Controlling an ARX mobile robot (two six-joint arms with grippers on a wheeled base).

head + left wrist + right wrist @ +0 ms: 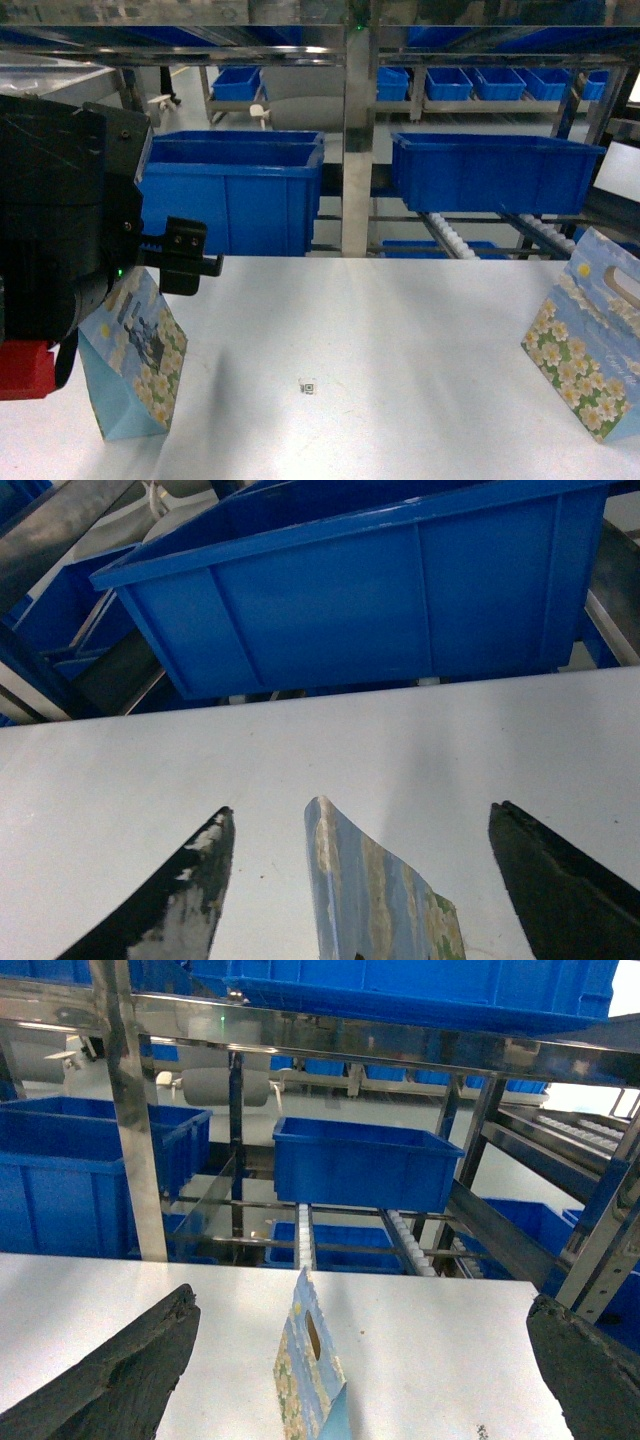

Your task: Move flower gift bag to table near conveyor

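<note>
Because the flower gift bag (380,890) standing on the table (400,330) at 8 o'clock looks light, thin and easily crushed, the spread left gripper (360,880) should draw away without touching it.

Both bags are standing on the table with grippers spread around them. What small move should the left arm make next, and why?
Probably lift straight up and back. The left gripper is open, its fingers apart from the flower gift bag, which stands on the table before the conveyor, so the placing looks done.
</note>
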